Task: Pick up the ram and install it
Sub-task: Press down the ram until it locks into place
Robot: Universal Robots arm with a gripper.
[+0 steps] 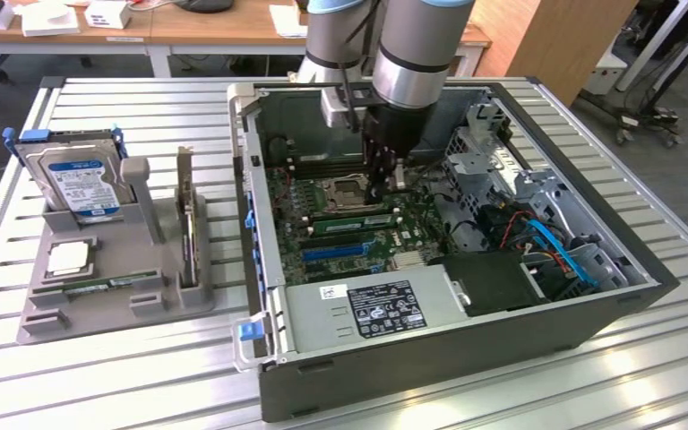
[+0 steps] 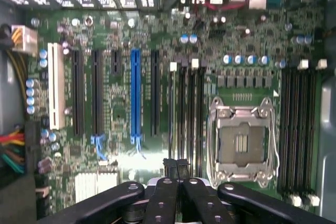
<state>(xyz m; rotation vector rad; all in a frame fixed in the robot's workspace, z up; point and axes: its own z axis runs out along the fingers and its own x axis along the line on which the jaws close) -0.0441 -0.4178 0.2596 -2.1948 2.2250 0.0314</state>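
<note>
A ram [image 1: 107, 286], a thin green stick with dark chips, lies flat in the front groove of the grey holder [image 1: 93, 309] on the exterior view's left. My gripper [image 1: 382, 184] hangs inside the open computer case [image 1: 440, 358], low over the motherboard [image 2: 121, 108]. It is just beside the CPU socket [image 2: 242, 142] and over the black memory slots [image 2: 188, 114]. Its black fingertips [image 2: 176, 167] are pressed together, shut, and I see nothing between them. Green strips [image 1: 350, 215] run along the slots below the gripper in the exterior view.
The holder also carries an upright hard drive [image 1: 79, 184] and a dark expansion card [image 1: 186, 215]. Inside the case are the power supply [image 1: 374, 309], blue and red cables [image 1: 559, 246] and a drive cage [image 1: 487, 148]. Everything rests on a slatted metal table [image 1: 105, 376].
</note>
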